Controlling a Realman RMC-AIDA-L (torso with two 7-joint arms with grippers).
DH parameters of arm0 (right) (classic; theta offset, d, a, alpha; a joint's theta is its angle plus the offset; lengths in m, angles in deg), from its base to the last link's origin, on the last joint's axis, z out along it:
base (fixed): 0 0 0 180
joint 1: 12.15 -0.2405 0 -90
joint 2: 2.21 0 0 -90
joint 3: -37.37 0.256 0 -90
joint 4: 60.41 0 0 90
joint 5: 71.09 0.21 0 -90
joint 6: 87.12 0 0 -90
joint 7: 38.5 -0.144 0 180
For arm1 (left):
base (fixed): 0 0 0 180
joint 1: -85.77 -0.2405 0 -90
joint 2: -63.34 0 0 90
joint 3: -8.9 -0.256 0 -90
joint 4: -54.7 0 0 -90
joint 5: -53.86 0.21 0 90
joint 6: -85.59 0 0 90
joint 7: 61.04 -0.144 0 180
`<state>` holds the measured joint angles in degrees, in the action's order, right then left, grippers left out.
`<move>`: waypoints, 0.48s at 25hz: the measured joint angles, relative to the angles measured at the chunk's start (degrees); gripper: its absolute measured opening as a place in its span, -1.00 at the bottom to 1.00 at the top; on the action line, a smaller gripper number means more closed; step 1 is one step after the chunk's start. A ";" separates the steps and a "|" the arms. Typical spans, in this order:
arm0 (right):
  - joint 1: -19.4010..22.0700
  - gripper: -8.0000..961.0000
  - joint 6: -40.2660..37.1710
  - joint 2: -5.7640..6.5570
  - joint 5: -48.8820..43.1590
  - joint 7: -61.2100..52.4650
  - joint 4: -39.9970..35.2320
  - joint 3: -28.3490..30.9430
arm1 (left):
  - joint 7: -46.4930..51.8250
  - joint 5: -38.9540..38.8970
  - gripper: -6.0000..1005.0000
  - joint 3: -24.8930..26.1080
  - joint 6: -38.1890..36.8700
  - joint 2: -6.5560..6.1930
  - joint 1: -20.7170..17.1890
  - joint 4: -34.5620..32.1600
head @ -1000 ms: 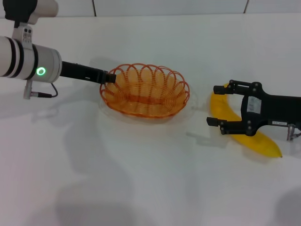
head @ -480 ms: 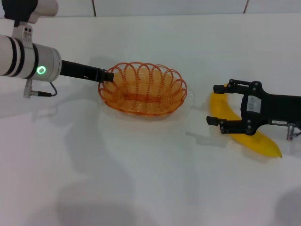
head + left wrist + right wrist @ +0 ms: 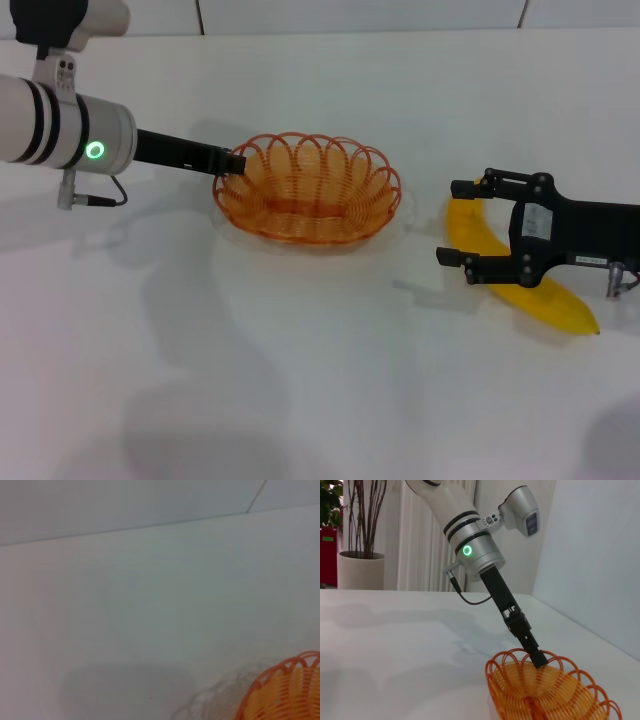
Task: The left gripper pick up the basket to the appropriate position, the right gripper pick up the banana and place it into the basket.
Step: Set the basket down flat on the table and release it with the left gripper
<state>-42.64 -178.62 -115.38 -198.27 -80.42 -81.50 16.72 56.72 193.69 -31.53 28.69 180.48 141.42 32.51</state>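
Observation:
The orange wire basket (image 3: 306,188) is at the table's middle, its shadow showing just below it. My left gripper (image 3: 232,162) is shut on the basket's left rim; the right wrist view shows that claw (image 3: 538,657) pinching the rim of the basket (image 3: 547,692). The left wrist view shows only a corner of the basket (image 3: 287,692). The yellow banana (image 3: 505,270) lies on the table at the right. My right gripper (image 3: 456,223) is open over the banana's far half, both fingers reaching across above it.
The white table (image 3: 320,380) has bare room in front and at the left. A wall edge runs along the back. A potted plant (image 3: 360,555) stands far off beyond the table.
The left gripper has barely shifted the basket, with its rim in the claw. The right gripper has stayed open over the banana, almost unmoved.

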 joint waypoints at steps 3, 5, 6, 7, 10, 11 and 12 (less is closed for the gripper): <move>0.00 0.67 0.00 -0.02 0.00 0.00 0.00 0.00 | 0.01 -0.04 -0.86 0.00 0.20 -0.02 0.02 0.04; 0.00 0.67 0.00 -0.03 0.00 -0.01 0.00 0.00 | 0.03 -0.04 -0.86 0.00 0.35 -0.03 0.02 0.06; 0.00 0.67 0.00 -0.03 0.00 -0.01 0.00 0.00 | 0.05 -0.04 -0.86 0.00 0.45 -0.04 0.02 0.11; -0.02 0.67 0.00 -0.03 0.01 -0.01 0.00 0.00 | 0.09 0.00 -0.86 0.00 0.62 -0.04 0.02 0.25; -0.08 0.67 0.00 -0.03 0.03 -0.01 0.00 0.00 | 0.12 0.06 -0.85 0.00 0.79 -0.06 0.06 0.70; -0.10 0.67 0.00 -0.03 0.04 -0.01 0.00 0.00 | 0.12 0.08 -0.85 0.00 0.81 -0.06 0.08 0.71; -0.10 0.67 0.00 -0.03 0.04 -0.01 0.00 0.00 | 0.13 0.14 -0.85 0.00 0.82 -0.07 0.10 0.72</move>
<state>-42.74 -178.62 -115.41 -198.23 -80.44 -81.50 16.72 56.84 193.83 -31.53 29.51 180.42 141.51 33.24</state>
